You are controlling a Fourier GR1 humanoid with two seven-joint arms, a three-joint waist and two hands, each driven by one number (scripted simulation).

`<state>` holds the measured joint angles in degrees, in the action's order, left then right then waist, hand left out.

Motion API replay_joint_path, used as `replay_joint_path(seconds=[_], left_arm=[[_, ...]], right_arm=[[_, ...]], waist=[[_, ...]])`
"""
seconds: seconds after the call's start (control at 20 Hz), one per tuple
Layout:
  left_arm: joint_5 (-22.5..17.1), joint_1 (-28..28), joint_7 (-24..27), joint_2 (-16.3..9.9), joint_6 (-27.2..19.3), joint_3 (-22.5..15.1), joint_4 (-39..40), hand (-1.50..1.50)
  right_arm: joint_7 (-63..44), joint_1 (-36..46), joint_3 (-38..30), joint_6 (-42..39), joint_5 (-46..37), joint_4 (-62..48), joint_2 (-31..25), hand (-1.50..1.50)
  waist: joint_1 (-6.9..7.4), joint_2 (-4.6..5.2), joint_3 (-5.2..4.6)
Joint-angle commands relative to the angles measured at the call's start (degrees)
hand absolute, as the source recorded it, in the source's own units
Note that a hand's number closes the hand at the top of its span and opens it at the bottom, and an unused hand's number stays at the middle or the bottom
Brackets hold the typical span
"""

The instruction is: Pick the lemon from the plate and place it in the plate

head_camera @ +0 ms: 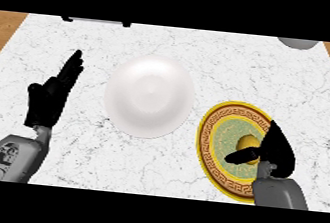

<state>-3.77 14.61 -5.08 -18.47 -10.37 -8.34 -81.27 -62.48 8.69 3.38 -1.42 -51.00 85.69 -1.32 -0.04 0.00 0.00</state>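
A yellow lemon (249, 141) lies in the middle of an ornate plate (218, 119) with a gold rim and a green centre, at the right of the counter. My right hand (279, 149) hovers over that plate, its fingers pointing away along the lemon's right side and its thumb reaching across just in front of the lemon. The hand partly hides the lemon and is not curled round it. A plain white plate (150, 95) sits in the middle of the counter with nothing on it. My left hand (51, 95) rests open at the left, fingers up.
The white marble counter (69, 139) has wooden floor showing past its left and right edges. A dark object (95, 21) lies at the far edge on the left, and a grey rounded object (299, 43) at the far right corner.
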Motion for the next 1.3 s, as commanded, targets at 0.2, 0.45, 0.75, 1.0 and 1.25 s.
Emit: replay_joint_path(seconds=[0.2, 0.45, 0.75, 1.0, 1.25], left_arm=[[1.65, 2.11, -0.56, 1.73, 2.22, 3.05, 1.77, 0.0], [3.02, 0.92, -0.38, 2.36, 4.89, 3.66, 1.19, 0.0], [5.83, -0.73, -2.6, 5.39, 1.71, 2.79, -2.17, 0.0], [2.68, -1.48, -0.68, 1.91, 5.4, 5.56, -0.13, 0.0], [4.23, -1.52, -2.15, 3.19, 3.9, 4.14, -1.46, 0.0]], right_arm=[[-2.29, -3.61, 2.68, 5.01, -4.27, -0.01, 1.28, 1.5], [-1.25, 1.39, -0.97, 2.68, -6.08, -3.53, 0.26, 1.5], [-2.99, -7.3, 5.83, 6.52, -10.8, 3.5, 1.22, 1.5], [-15.34, -20.16, 29.3, 14.03, -17.81, 8.9, 1.27, 1.5], [-18.06, -23.9, 36.35, 15.34, -37.06, 17.81, 1.28, 1.5]], waist=[[-0.14, -0.01, 0.0], [0.02, 0.02, 0.0], [-0.18, -0.1, 0.0], [-0.33, -0.6, -0.1], [-1.28, -0.89, -0.17]])
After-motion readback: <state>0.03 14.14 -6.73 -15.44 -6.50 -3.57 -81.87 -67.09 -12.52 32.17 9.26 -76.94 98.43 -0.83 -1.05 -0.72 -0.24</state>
